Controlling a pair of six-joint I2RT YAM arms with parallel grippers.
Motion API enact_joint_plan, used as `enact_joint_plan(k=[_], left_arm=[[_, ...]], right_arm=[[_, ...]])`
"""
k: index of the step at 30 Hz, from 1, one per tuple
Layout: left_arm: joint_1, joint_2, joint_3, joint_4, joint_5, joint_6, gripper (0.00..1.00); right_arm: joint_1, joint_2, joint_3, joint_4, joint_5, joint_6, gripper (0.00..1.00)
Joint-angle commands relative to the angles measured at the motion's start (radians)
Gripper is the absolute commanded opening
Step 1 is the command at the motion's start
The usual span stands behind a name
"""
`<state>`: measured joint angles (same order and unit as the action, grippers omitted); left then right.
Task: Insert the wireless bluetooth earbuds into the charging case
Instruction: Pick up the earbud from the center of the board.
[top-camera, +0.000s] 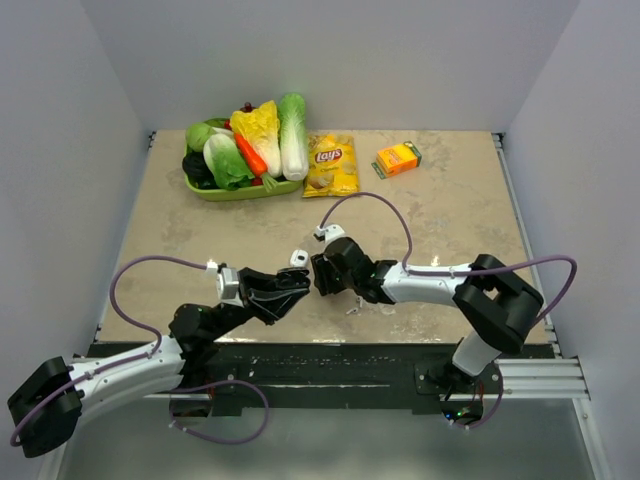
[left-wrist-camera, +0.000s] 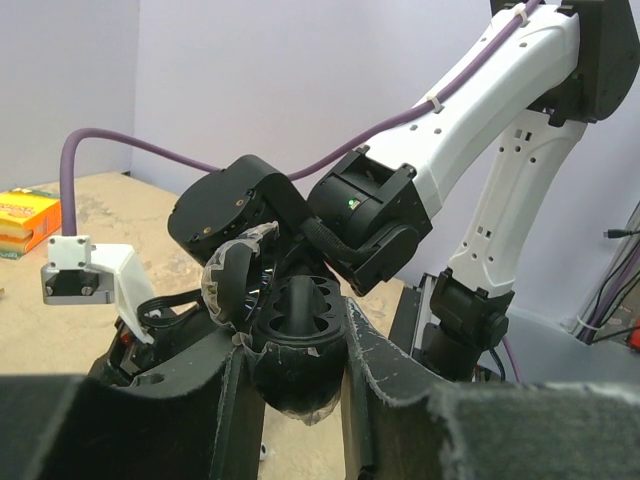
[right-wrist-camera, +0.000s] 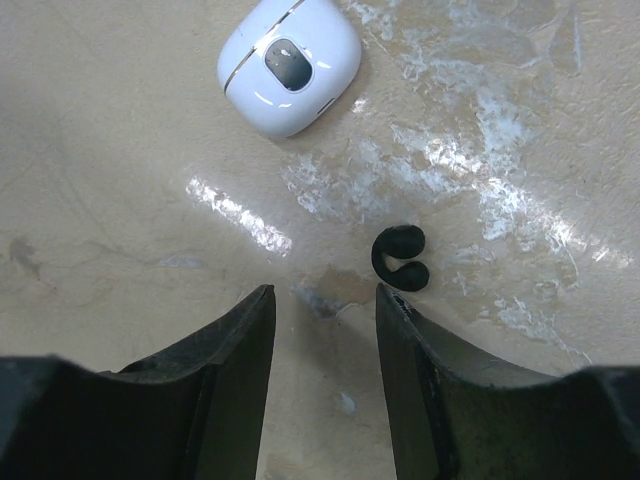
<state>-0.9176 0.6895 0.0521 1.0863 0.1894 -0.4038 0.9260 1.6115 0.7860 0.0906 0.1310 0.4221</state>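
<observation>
The left claw (left-wrist-camera: 293, 345) is closed tight on the black charging case (left-wrist-camera: 298, 380), held up with its lid open. The right claw (right-wrist-camera: 322, 300) is partly open, holds nothing, and hangs over the table (right-wrist-camera: 110, 180). One black earbud (right-wrist-camera: 400, 257) lies near one finger, outside the gap. A white pod (right-wrist-camera: 290, 62) lies farther off; maybe another case, I cannot tell. To do this well, slide the right claw sideways until the earbud is in the middle, go down, then pinch softly so it does not pop away.
</observation>
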Motion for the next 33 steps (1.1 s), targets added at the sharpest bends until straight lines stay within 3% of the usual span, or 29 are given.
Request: enact_joint_plan(k=[1, 15, 33], left_arm=[[-0.003, -0.004, -0.080, 0.034, -0.005, 0.016, 0.00], [-0.003, -0.005, -0.087, 0.035, -0.005, 0.014, 0.00], [-0.003, 0.005, -0.098, 0.055, -0.008, 0.007, 0.00]], right_arm=[[0.005, 0.011, 0.052, 0.020, -0.016, -0.043, 0.47], [0.004, 0.077, 0.088, 0.008, 0.045, -0.052, 0.47], [0.002, 0.048, 0.087, 0.005, 0.110, -0.065, 0.48]])
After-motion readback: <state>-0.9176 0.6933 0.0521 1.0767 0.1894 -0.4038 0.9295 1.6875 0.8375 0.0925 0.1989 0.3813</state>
